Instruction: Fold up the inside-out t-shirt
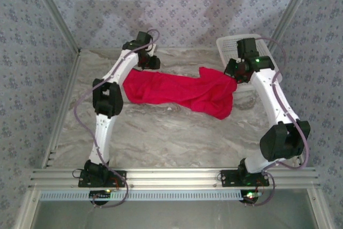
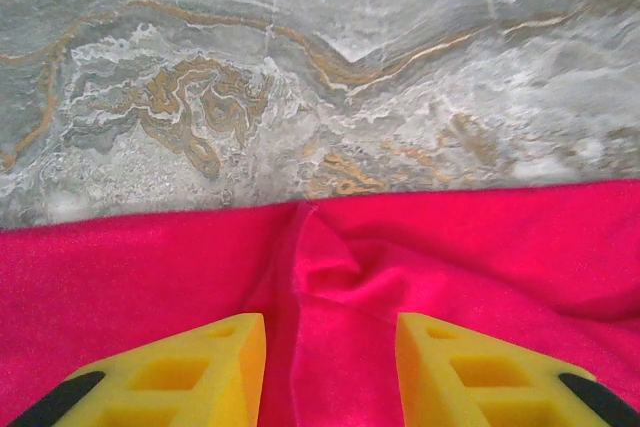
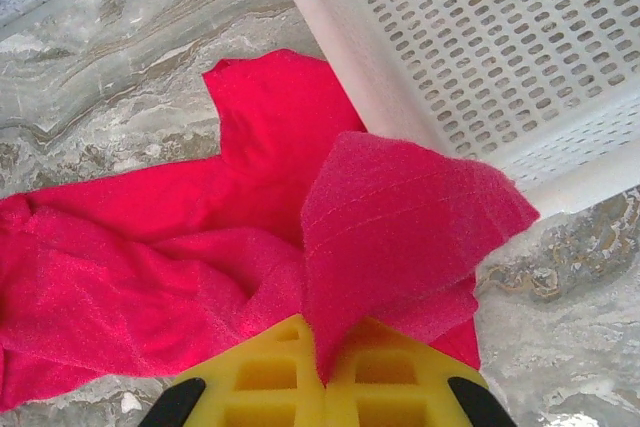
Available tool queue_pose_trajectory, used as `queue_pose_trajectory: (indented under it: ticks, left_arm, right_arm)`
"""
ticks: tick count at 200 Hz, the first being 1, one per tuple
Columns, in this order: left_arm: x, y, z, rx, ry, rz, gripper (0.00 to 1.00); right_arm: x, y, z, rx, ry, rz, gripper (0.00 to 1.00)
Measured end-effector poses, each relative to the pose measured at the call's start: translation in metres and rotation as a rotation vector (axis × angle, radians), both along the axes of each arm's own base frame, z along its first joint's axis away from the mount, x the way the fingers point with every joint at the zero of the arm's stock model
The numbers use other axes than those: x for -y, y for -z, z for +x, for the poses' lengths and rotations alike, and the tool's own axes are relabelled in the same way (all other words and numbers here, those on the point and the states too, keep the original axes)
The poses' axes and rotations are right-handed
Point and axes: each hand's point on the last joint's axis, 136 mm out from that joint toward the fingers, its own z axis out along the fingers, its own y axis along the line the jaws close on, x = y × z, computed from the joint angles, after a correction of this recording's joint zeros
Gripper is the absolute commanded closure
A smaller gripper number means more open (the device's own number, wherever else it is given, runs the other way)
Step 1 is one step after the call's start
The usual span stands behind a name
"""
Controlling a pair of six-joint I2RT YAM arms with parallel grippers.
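You are looking at a marble-patterned table (image 1: pixel 161 138) with papered walls on three sides. Across its far half lies the t-shirt (image 1: pixel 177 92), bright red, rumpled and stretched into a long band from left to right, not yet flat. A white mesh basket (image 1: pixel 228 46) sits at the far right corner, and the wrist view shows its wall (image 3: pixel 500 37) just beside the shirt's right end. The right gripper (image 1: pixel 236 76) is at that right end. In its own camera the yellow fingers (image 3: pixel 260 377) are closed together on a flap of the shirt (image 3: pixel 400 227), which stands up out of them in front of the basket. The left gripper (image 1: pixel 150 61) is at the shirt's far left end. Its camera shows the two fingers (image 2: pixel 190 372) parted narrowly, with red cloth (image 2: pixel 500 267) and a soft crease lying under the gap, and the shirt's edge just ahead of the tips against bare marble. Nothing is pinched between them. You appear to be at the spreading step, well before any fold is made. The next move likely calls for you to lower the left gripper (image 2: pixel 330 347) and close it on the cloth near that edge. With both ends held, you could draw the shirt taut and lay it flat, keeping the right end off the basket.
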Motion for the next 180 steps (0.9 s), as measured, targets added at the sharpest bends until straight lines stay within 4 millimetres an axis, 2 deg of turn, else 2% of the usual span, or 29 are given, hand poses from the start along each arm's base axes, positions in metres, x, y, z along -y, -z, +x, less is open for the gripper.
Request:
queue_pose_trajectory:
  ticks: [23,81,105,149,174,180]
  left_arm:
    - [-0.003,0.017,-0.002,-0.034,0.035,0.046,0.6]
    - [-0.003,0.031,0.0,-0.048,0.066,0.074,0.59]
    - [0.0,0.041,-0.002,-0.063,0.074,0.08,0.61]
    - [0.0,0.067,-0.005,-0.1,0.083,0.11,0.8]
    - [-0.003,0.072,-0.004,-0.101,0.081,0.132,1.0]
    - [-0.004,0.071,-0.004,-0.099,0.079,0.136,1.0]
  right_arm:
    - [-0.002,0.005,0.003,-0.007,-0.004,0.0,1.0]
    - [-0.005,0.009,0.005,-0.017,-0.012,0.007,1.0]
    - [-0.006,0.009,0.005,-0.02,-0.015,0.011,1.0]
    - [-0.006,0.012,0.005,-0.026,-0.016,0.012,1.0]
    - [-0.006,0.012,0.005,-0.026,-0.016,0.012,1.0]
    - [-0.006,0.012,0.005,-0.026,-0.016,0.012,1.0]
